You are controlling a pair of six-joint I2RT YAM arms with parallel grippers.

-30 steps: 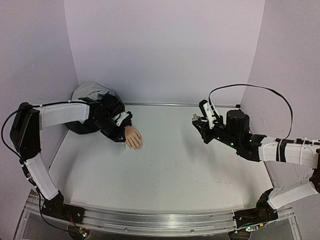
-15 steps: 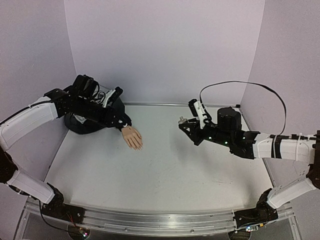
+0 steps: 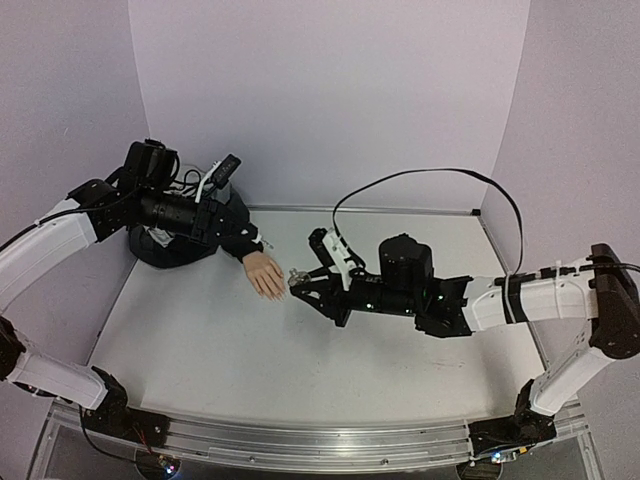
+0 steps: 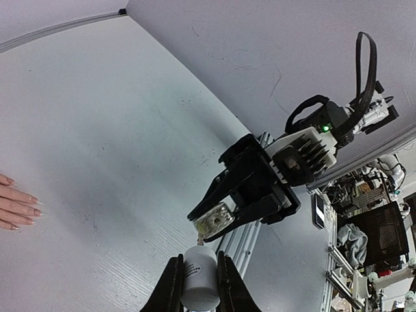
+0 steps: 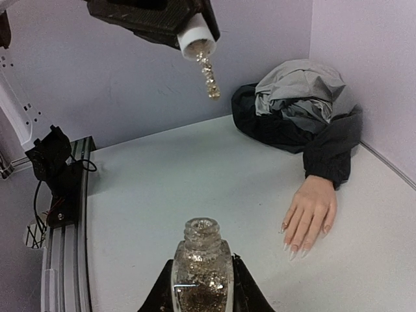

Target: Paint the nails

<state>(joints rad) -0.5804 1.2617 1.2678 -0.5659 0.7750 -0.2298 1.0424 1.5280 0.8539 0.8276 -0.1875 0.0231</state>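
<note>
White table (image 5: 162, 182), mannequin hand (image 5: 311, 211) palm-down, dark jacket (image 5: 296, 107) bunched in corner

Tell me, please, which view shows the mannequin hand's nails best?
Right wrist: the whole mannequin hand lies unobstructed, nails distinct. Left wrist catches only fingertips at its edge; top external shows the hand too small for nails.

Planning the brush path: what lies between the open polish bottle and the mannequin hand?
Nothing; the right wrist view shows only bare table between the bottle in the right gripper and the mannequin hand.

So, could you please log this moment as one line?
left gripper: holds brush cap | right gripper: holds open bottle | brush: off nails
</note>
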